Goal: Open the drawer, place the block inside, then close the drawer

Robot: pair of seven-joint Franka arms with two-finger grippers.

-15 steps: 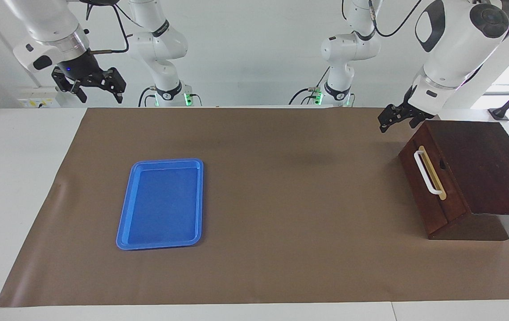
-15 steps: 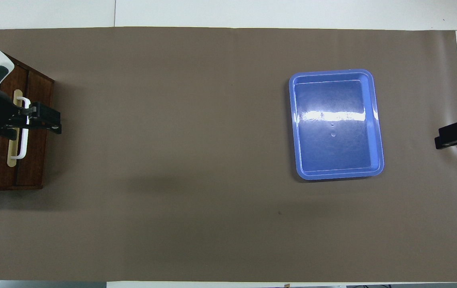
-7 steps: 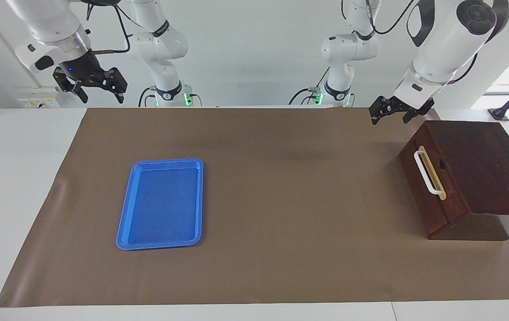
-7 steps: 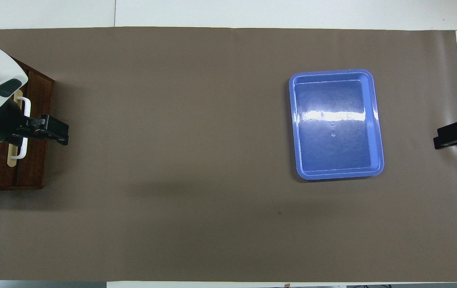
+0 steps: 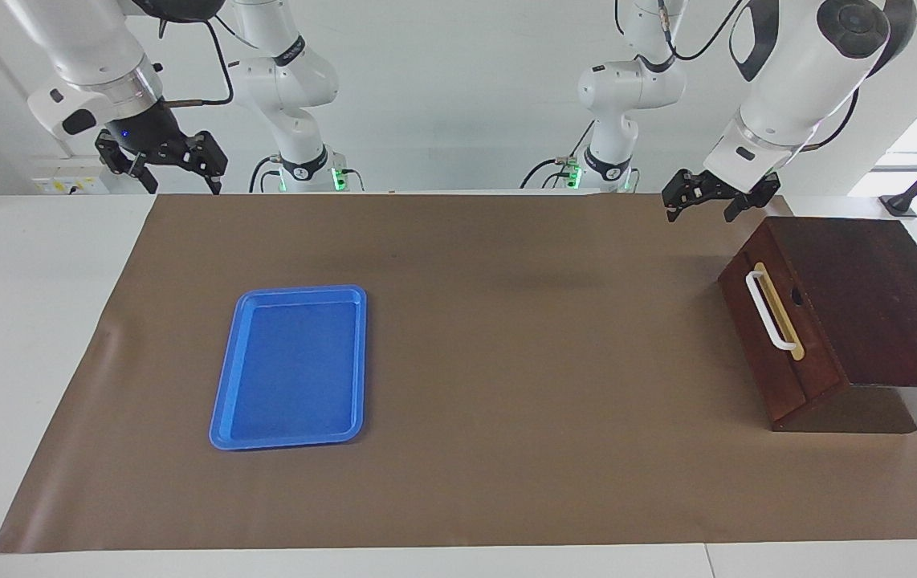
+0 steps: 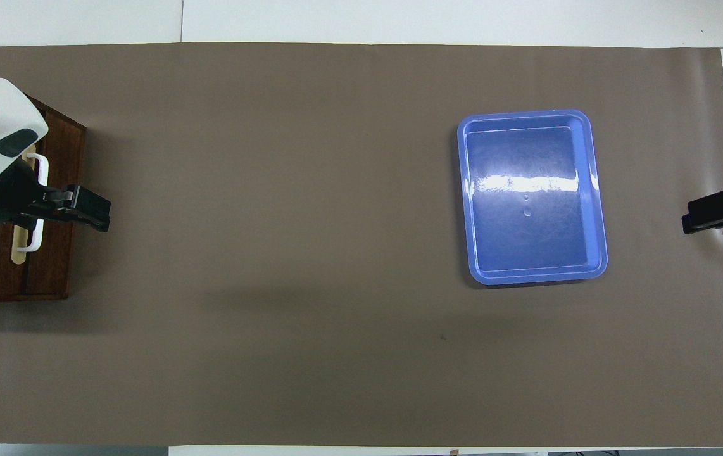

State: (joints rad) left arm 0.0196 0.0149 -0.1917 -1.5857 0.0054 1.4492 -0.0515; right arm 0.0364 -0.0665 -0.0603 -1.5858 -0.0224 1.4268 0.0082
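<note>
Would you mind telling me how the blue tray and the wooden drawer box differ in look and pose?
The blue tray is flat, shallow and open-topped; the wooden box is tall, dark reddish-brown and closed.
The tray lies toward the right arm's end, the box toward the left arm's.
The box's drawer has a white handle; the tray has none.
Both rest on the brown mat.

high facing view, steep overhead view, shared table point(image 5: 25, 321)

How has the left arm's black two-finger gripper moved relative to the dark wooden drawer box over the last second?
Yes. The left gripper has risen and drawn away from the dark reddish-brown wooden drawer box, toward the robots and mid-table; the box itself has stayed put.
</note>
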